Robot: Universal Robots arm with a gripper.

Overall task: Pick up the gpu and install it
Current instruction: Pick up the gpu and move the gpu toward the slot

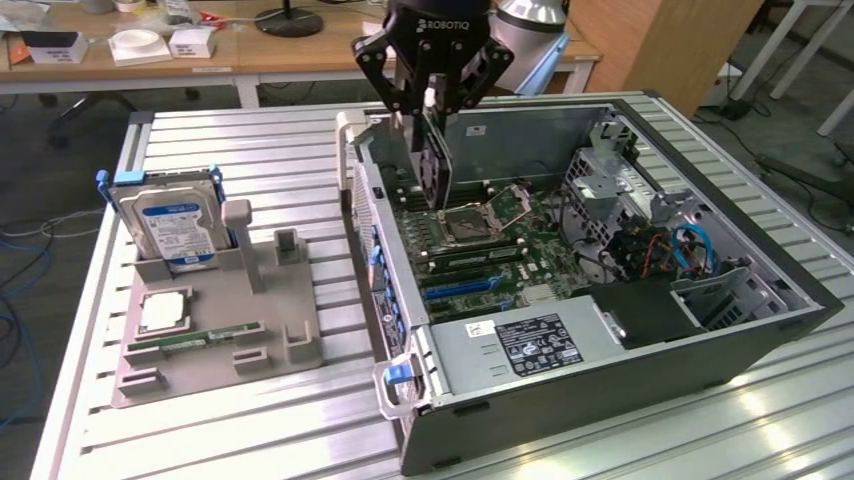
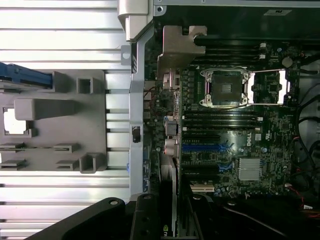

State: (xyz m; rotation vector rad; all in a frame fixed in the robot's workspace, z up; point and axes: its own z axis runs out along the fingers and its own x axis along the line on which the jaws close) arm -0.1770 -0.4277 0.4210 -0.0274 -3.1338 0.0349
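Observation:
The gpu (image 1: 435, 165) hangs on edge as a thin dark card, with my gripper (image 1: 434, 108) shut on its upper part. It hovers over the far left of the open computer case (image 1: 747, 340), well above the motherboard (image 1: 497, 250) near the CPU socket (image 1: 470, 218). The blue expansion slots (image 1: 461, 286) lie nearer the front, apart from the card. In the wrist view the gpu's (image 2: 169, 187) thin edge runs out from between the black fingers (image 2: 145, 220) of the gripper (image 2: 170, 222), to the left of the board's blue slots (image 2: 205, 147).
A grey parts holder (image 1: 267, 335) lies at the exterior view's left with a blue-labelled hard drive (image 1: 167, 225), a RAM stick (image 1: 207, 338) and a CPU chip (image 1: 160, 312). The power supply (image 1: 527, 345) and the drive cage (image 1: 627, 190) with its cables crowd the case.

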